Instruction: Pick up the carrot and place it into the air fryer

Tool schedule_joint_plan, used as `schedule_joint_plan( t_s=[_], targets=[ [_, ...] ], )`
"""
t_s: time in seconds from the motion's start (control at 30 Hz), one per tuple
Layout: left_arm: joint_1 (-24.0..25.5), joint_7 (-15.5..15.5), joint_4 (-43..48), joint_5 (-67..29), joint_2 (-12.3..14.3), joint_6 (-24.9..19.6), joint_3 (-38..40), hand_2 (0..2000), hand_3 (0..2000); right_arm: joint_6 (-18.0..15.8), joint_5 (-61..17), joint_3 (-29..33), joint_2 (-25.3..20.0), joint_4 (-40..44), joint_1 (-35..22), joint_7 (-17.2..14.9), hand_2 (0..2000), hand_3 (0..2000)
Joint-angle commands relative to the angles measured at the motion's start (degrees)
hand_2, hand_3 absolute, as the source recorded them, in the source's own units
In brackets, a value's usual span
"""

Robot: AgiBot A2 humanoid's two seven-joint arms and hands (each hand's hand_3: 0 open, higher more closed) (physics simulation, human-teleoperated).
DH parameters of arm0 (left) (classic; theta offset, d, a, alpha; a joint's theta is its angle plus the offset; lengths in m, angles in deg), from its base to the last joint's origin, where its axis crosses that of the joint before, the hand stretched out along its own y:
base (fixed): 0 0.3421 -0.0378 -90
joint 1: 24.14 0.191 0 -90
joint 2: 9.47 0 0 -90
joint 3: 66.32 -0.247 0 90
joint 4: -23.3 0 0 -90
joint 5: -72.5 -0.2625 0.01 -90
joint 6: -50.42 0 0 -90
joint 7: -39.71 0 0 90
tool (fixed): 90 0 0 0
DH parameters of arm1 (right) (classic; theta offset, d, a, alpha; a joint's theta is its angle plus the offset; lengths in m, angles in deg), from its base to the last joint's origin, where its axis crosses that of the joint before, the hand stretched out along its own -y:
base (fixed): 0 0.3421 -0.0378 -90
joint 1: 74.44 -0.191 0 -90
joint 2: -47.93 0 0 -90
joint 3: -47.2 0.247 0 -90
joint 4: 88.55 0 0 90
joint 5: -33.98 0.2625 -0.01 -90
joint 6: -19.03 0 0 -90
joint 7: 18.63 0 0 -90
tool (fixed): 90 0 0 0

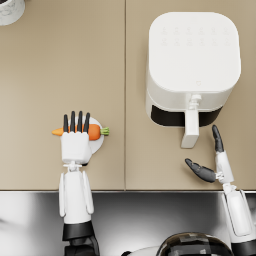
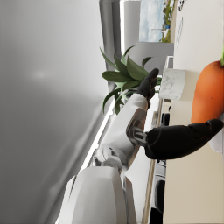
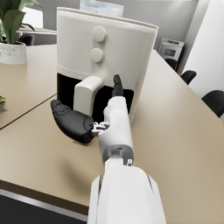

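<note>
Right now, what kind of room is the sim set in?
Probably an office or meeting room, not a kitchen: a long tan table with dark office chairs along it and a potted plant. The air fryer and carrot look staged.

right hand (image 3: 94, 116) open, fingers spread, holding nothing, just in front of the air fryer (image 3: 105, 57). fryer handle (image 3: 86, 98) just beside the hand; contact cannot be told. fryer stands on tan table (image 3: 183, 131). potted plant (image 3: 13, 33) at far table edge; dark chairs (image 3: 205, 94) beyond.
</note>
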Motion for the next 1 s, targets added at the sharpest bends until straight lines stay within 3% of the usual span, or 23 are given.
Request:
schedule_joint_plan(
  t_s=[0.03,0.2,0.57,0.6,0.63,0.73,0.77,0.87,1.0],
  targets=[
    [-3.45,-0.09,-5.75,-2.62,0.4,0.0,-1.97,0,0,0.0,0.0,-0.39,-0.46,0.02,-0.79,0.0,0,0],
    [-8.23,0.96,-13.98,-8.0,1.28,1.34,-3.34,0,0,0.0,0.0,-0.47,-0.93,1.37,-0.57,0.0,0,0],
    [-12.29,1.7,-26.04,-9.18,2.02,4.42,-6.45,0,0,0.0,0.01,0.0,-2.7,0.23,-1.97,0.0,0,0],
    [-11.95,1.79,-26.15,-9.2,1.96,4.56,-6.6,1361,327,0.0,0.01,0.25,-2.75,0.37,-1.85,0.0,0,0],
    [-11.61,1.9,-25.5,-9.22,1.93,4.95,-7.25,2000,653,0.0,0.01,-0.47,-2.75,0.58,-1.59,0.0,0,0],
    [-11.7,1.11,-26.68,-9.22,1.84,9.83,-8.8,2000,1633,0.0,0.01,-0.88,-3.01,0.36,-1.47,0.0,0,0],
    [-12.51,-1.2,-28.12,-9.19,2.06,14.99,-8.87,2000,1960,0.0,0.01,-0.96,-3.15,0.23,-1.56,0.0,0,0],
    [-12.8,-4.95,-27.91,-9.21,2.38,23.49,-8.5,2000,2000,0.0,0.01,-0.76,-3.4,0.38,-1.44,0.0,0,0],
    [-10.24,-6.81,-16.72,-4.28,2.27,25.82,-7.01,2000,2000,0.0,0.01,-1.24,-4.0,2.56,-1.96,0.0,0,0]
  ],
)
